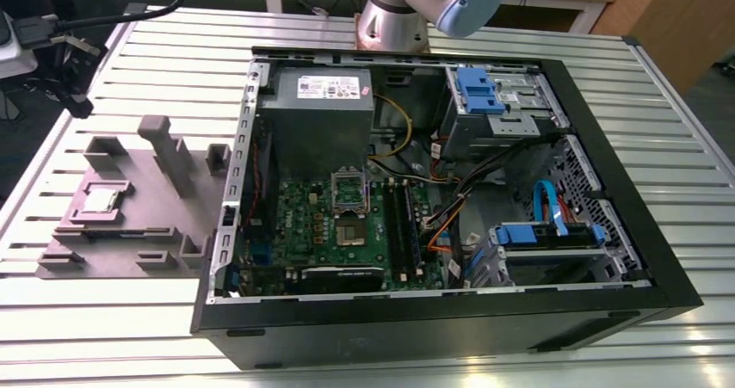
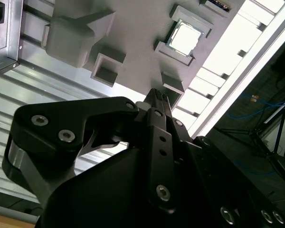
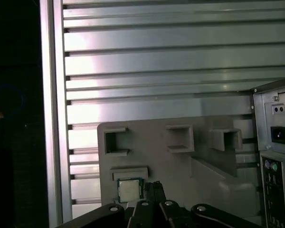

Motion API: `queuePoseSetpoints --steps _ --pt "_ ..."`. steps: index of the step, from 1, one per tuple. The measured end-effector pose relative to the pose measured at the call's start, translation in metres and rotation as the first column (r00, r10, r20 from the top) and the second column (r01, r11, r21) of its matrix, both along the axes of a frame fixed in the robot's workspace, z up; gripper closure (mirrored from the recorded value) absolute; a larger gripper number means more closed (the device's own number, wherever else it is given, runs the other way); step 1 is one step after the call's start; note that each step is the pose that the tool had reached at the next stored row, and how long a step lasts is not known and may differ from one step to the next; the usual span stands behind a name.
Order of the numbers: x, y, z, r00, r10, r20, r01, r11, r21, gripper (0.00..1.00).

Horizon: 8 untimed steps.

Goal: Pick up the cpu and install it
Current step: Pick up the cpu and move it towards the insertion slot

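While the cpu (image 1: 103, 200) lies flat in a framed recess of the grey tray (image 1: 150, 212), silvery top up, nothing touches it. That tray rests on the slatted metal table (image 1: 115, 319), just beside the open case (image 1: 436, 328) on the exterior view's left. Inside the case, the green board (image 1: 310, 233) lies flat, with its socket (image 1: 348, 188) near the middle. The power supply (image 1: 316, 104) sits beyond the board, and the arm (image 1: 419, 9) rises past the case's far wall.

Both wrist views look down past the gripper (image 2: 155, 93) (image 3: 152, 186) onto the tray (image 2: 133, 28) (image 3: 152, 166). Its 2 fingers look pressed together and pinch nothing. The tips hang over the tray, apart from the cpu (image 2: 184, 39) (image 3: 129, 190), which shines pale in its square frame among the tray's raised blocks. In the first wrist view the case's rear panel (image 3: 275, 142) stands to the right of the tray.
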<state>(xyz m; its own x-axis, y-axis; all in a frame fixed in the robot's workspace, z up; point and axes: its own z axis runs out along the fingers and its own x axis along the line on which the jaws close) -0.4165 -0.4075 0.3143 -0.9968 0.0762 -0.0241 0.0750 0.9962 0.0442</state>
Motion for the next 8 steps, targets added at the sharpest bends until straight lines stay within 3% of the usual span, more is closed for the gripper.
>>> queuePoseSetpoints --steps 4,8 --pt "-0.0044 -0.0061 -0.0059 1.0 0.0 0.0 0.0 1.0 0.0001 0.9" --pt "-0.0072 -0.015 -0.0116 1.0 0.0 -0.0002 0.0 1.0 0.0001 0.9"
